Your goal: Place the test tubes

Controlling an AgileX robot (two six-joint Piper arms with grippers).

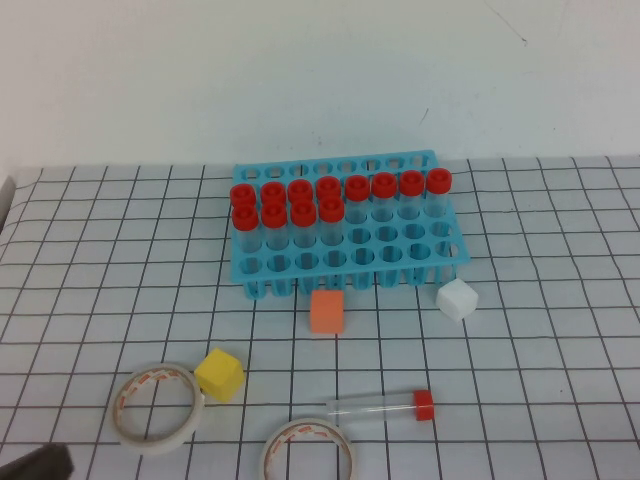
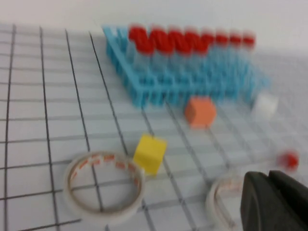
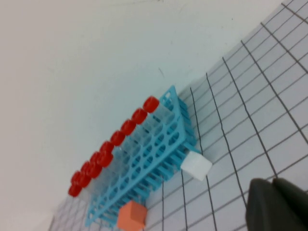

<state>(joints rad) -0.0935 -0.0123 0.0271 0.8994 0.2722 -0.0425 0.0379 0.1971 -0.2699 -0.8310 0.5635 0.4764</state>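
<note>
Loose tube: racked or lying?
Tube lies flat on table, outside rack. Left tool near left edge, right tool outside high view; both shut.

Blue rack [image 1: 392,248] glossy plastic; loose tube [image 1: 372,405] clear, smooth; gridded tabletop [image 1: 560,300] matt.

About thirteen tubes [image 1: 380,405], three cubes [image 1: 327,311], two rolls [image 1: 153,406]

So my workspace is just a white table [image 1: 560,330] covered in a black grid, running left to right. At the far edge it meets a plain off-white wall [image 1: 200,70] with a couple faint scuffs. Lighting's soft and even.
</note>
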